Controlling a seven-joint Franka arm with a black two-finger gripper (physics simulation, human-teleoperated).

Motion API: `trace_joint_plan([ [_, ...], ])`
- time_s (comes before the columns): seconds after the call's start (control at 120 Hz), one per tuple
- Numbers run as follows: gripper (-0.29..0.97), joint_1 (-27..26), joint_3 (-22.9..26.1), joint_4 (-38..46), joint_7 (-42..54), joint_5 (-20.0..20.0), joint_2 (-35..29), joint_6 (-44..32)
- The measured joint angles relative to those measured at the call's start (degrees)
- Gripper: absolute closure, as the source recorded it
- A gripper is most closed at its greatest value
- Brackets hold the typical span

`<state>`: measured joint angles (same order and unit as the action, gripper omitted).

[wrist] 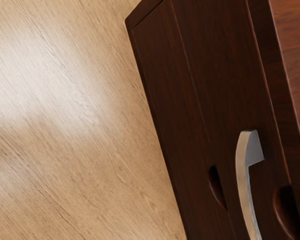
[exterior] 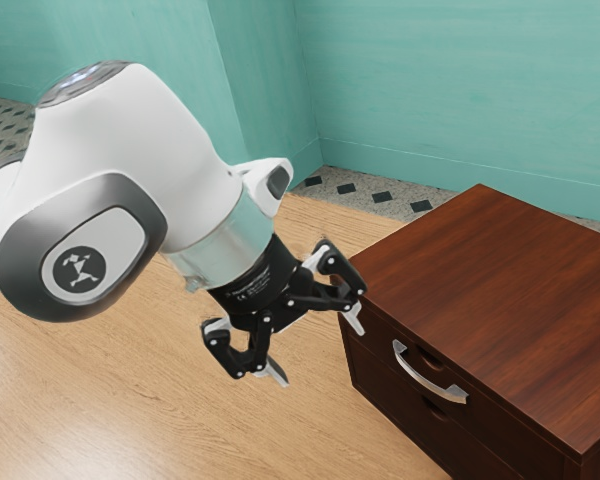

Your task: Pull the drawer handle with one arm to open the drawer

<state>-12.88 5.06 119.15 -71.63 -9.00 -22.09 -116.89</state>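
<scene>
A dark wooden cabinet [exterior: 500, 270] stands on the tabletop at the exterior view's right. Its upper drawer front [exterior: 450, 395] carries a curved silver handle [exterior: 427, 374], and the drawer looks flush with the cabinet face. My black gripper [exterior: 315, 348] hangs open just off the cabinet's near corner, to the left of the handle and not touching it, with nothing between its fingers. In the wrist view the drawer front [wrist: 200, 100] and the silver handle [wrist: 246, 170] lie ahead of my hand, with a dark recess [wrist: 217, 186] behind the handle.
A light wooden tabletop [exterior: 110, 400] spreads under and around the arm. Teal walls [exterior: 460, 80] close the room behind the cabinet, with a strip of tiled floor [exterior: 380, 192] along their base. A lower drawer front [exterior: 420, 425] sits under the upper one.
</scene>
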Motion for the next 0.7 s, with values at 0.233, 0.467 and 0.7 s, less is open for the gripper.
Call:
trace_joint_plan([
  [0.233,0.03,-0.2,0.72,1.88,-2.29,-0.46,2.54,-5.9],
  [0.467,0.03,-0.54,0.99,3.14,-3.84,-0.56,4.59,-9.64],
  [0.7,0.03,-0.89,1.65,4.56,-4.95,-0.64,4.81,-12.18],
])
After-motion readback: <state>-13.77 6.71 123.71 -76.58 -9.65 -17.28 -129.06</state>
